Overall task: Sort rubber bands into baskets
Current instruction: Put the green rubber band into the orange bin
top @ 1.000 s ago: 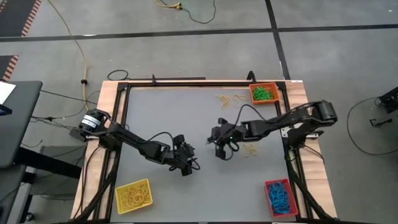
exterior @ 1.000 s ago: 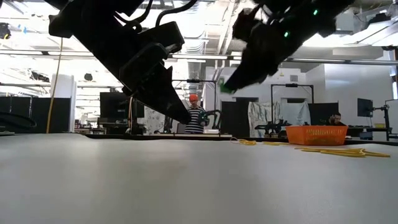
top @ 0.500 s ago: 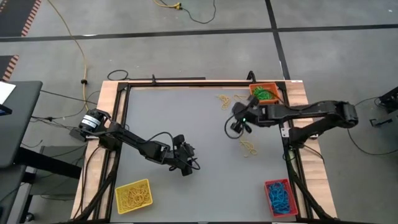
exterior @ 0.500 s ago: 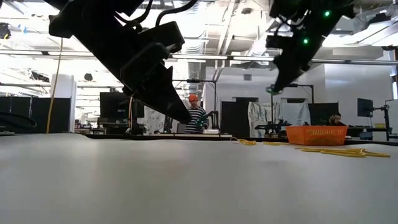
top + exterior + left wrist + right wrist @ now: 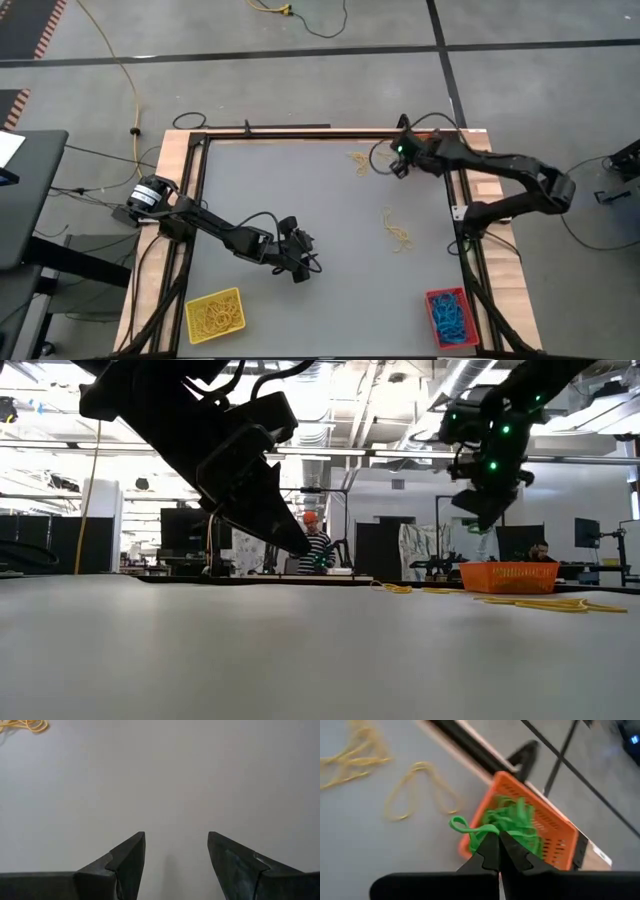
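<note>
My right gripper is shut on a green rubber band and hangs in the air at the table's far right, next to the orange basket. That basket holds a heap of green bands. In the high view the right arm covers most of the basket. Loose yellow bands lie on the table nearby, with more farther toward the near edge. Near the table's middle left, my left gripper stays open over bare table. My right gripper pinches the green rubber band between its two fingertips. A loop of the band sticks out to one side of the tips. The fingers slant down toward the table's far edge and to the left. The band is lifted clear of the table.
A yellow basket with yellow bands stands at the near left. A red basket with blue bands stands at the near right. A black frame rail runs along the far edge. A person stands in the room beyond.
My right gripper has swung from the table's middle toward the far right corner and the orange basket, rising slightly and turning, still shut on the green band, which stays clear of the table.
</note>
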You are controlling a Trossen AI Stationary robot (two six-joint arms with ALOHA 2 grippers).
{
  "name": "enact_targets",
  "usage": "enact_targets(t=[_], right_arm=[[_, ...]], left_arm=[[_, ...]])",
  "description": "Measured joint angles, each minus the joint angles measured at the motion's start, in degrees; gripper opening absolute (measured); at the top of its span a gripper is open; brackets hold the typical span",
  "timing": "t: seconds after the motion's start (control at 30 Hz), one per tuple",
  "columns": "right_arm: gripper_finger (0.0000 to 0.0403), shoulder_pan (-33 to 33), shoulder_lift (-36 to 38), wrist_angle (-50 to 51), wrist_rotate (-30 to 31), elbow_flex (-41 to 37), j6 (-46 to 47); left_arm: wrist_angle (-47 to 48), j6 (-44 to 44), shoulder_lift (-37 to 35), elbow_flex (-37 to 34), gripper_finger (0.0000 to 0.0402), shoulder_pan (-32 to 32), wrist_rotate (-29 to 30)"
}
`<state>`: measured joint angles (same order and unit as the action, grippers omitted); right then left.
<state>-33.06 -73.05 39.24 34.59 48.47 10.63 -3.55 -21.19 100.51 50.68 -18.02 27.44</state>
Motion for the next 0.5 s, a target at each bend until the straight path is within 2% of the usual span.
enact_targets(t=[0.23,0.5], right_arm=[[0.0026,-8.5,-3.8,0.5,-2.4,0.0,-0.7],[0.0046,-12.7,-12.5,-1.6,-2.4,0.0,-2.0]], left_arm=[[0.0,-1.0,0.0,0.0,0.0206,0.0,0.0],[0.2,-1.5,0.0,0.0,0.0206,0.0,0.0]])
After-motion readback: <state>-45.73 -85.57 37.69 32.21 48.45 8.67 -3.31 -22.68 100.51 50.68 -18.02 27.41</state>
